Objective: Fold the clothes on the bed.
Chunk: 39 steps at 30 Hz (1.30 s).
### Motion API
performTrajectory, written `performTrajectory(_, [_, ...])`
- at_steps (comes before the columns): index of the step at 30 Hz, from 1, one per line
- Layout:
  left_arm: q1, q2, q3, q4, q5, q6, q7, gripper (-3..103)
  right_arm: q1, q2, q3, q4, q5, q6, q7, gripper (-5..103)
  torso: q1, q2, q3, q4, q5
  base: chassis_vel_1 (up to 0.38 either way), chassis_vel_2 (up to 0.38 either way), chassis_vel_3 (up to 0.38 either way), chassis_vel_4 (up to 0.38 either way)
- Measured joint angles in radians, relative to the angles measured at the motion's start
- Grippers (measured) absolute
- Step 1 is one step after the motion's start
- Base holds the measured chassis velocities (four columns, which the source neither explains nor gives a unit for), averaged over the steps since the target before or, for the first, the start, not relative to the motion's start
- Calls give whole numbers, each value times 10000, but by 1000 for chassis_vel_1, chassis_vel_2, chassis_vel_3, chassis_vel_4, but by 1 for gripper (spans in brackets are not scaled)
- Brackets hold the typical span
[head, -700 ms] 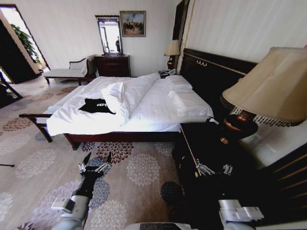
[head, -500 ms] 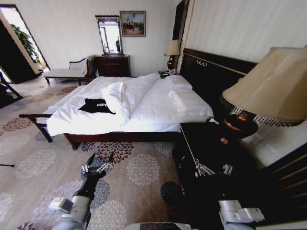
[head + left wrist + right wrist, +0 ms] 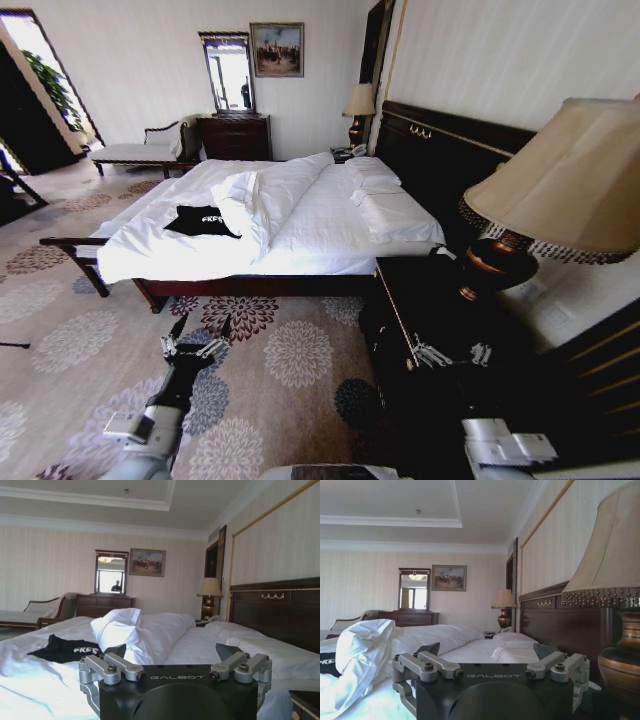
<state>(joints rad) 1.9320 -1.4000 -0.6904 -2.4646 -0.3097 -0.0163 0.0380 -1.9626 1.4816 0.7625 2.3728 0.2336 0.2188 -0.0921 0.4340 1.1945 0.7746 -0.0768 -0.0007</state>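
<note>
Looking down from our head camera, we find the left gripper (image 3: 197,331) nearest us, held low over the flowered carpet (image 3: 290,370) with its two fingers spread apart and gripping nothing. The right gripper (image 3: 450,352) sits level with it, over the dark nightstand (image 3: 420,310); against that dark wood its outline is hard to read from above, but its own wrist camera shows the jaws standing wide and empty (image 3: 489,652). Just beyond the right gripper stands a lamp (image 3: 560,190), whose shade runs off the picture's edge and whose bronze base (image 3: 621,660) is cut off in the right wrist view. Ahead of both grippers, well apart from them, lies the bed (image 3: 330,215) with white sheets and a dark headboard (image 3: 450,150). The black T-shirt (image 3: 201,221) rests on the sheet near the foot end, ahead of the left gripper, just beside a heaped fold of white duvet (image 3: 245,200). From the left wrist camera we read white letters on its chest (image 3: 67,650), though the last ones stay unclear; the right wrist camera catches merely a black sliver (image 3: 327,664) behind the duvet. Farthest off, past the bed, we see a chaise (image 3: 135,150), a dresser (image 3: 235,135) with a mirror (image 3: 228,72), and a framed painting (image 3: 277,49).
</note>
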Motion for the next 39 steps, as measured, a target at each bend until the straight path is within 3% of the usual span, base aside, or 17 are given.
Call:
performTrajectory(18, [-5, 232, -17, -109, -270, -61, -12, 100, -119, 524, -183, -3, -330, 235, -207, 100, -2, 1, -1, 0, -1, -2, 9, 4, -4])
performTrajectory(39, [-4, 31, 323, 118, 129, -227, -17, 100, -94, 619, -119, -226, -298, 528, -438, 100, 2, -1, 2, 0, 2, -123, 129, 143, -133])
